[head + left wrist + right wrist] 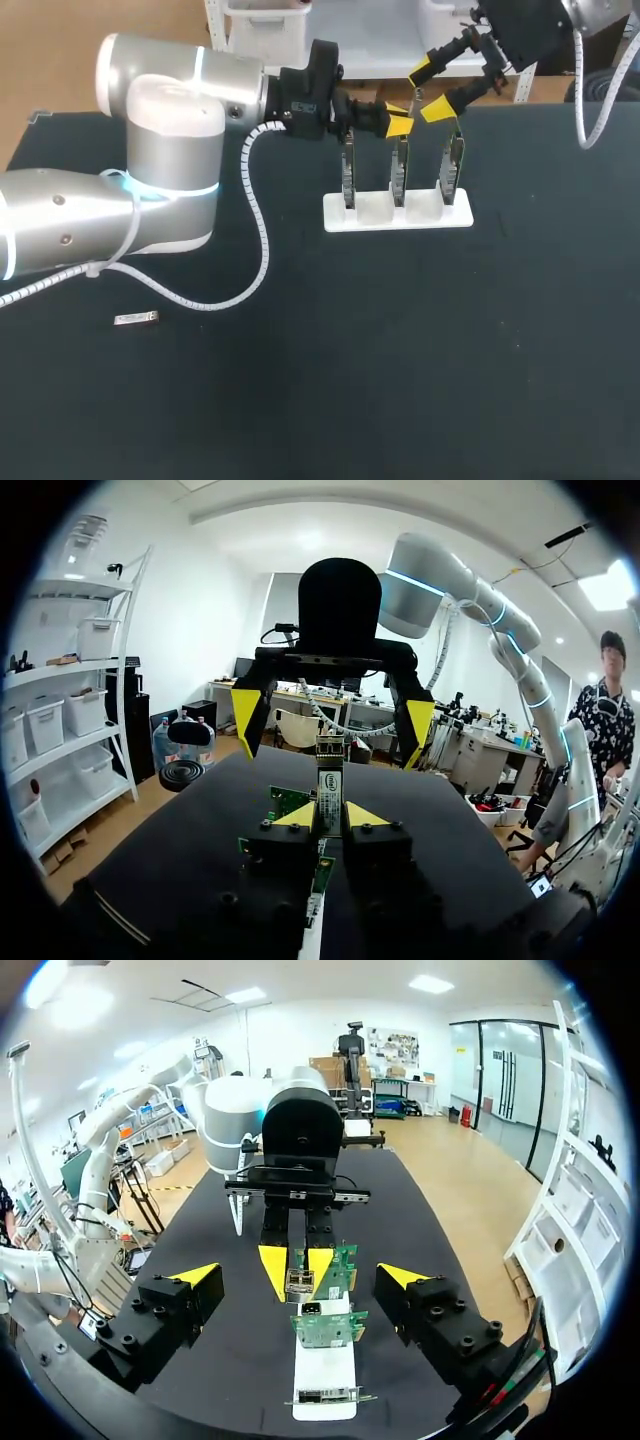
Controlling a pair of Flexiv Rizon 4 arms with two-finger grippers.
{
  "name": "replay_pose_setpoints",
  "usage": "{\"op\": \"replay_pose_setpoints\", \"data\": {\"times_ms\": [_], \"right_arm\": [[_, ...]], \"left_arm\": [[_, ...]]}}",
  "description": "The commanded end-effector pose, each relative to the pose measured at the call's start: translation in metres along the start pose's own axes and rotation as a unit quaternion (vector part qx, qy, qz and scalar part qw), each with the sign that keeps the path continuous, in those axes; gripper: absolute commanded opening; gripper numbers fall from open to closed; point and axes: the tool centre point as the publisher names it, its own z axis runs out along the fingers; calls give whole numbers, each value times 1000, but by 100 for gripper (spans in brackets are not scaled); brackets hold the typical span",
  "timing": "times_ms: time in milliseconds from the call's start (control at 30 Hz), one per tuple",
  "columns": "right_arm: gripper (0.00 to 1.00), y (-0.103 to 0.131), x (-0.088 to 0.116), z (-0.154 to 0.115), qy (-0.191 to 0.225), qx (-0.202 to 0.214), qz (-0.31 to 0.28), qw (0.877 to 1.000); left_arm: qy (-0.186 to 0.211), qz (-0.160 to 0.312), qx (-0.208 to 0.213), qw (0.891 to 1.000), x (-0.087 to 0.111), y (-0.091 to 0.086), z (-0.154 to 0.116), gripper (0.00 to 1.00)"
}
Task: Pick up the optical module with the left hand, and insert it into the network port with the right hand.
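My left gripper hangs over the middle board of a white holder, shut on the small silver optical module. The module sticks out beyond its yellow tips, toward my right gripper. My right gripper faces it from the far side, open wide, with a fingertip on either side of the module and apart from it. In the right wrist view the module shows end-on between the left gripper's fingertips, just above the middle board's metal port.
The holder carries three upright green circuit boards in a row. A second small silver module lies on the black table at the front left. The left arm's white cable loops across the table.
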Motion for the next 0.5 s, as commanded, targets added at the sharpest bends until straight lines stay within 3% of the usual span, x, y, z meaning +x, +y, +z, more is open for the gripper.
{"op": "replay_pose_setpoints", "data": {"times_ms": [33, 500], "right_arm": [[100, -3, 0, 1, -2, -4, -2, 1000], [100, -4, -1, 6, 1, -11, -4, 1000]], "left_arm": [[0, 0, 1, 1000, 0, 2, 1, 0], [0, 0, 1, 1000, 0, 2, 1, 0]]}}
